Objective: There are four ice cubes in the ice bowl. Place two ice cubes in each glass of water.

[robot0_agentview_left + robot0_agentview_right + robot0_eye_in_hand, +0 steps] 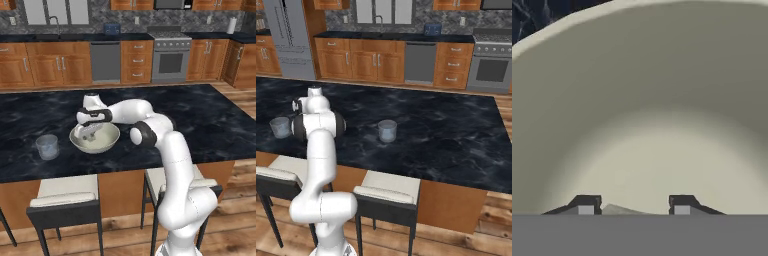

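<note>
Black marbled stone forms the tabletop, an island with wooden sides and two pale-cushioned stools tucked along its near edge. Behind it runs a wall of wooden cabinets with a grey dishwasher and a steel oven.

The white arm bends out over the near-left part of the tabletop and reaches down into the bowl, a wide cream one standing near the front edge. The pincer is down inside the bowl, close to its floor.

One glass stands to the left of the bowl, near it and apart from it. In the right base view the second glass stands well to the right of the arm, further along the tabletop, while the first glass shows just left of the arm.

In the hand view the bowl's curved inner wall rises behind the two dark fingertips, which stand part-way apart. A small pale wedge lies between them at the bottom edge, probably a cube; I cannot tell whether the tips are pinching it.
</note>
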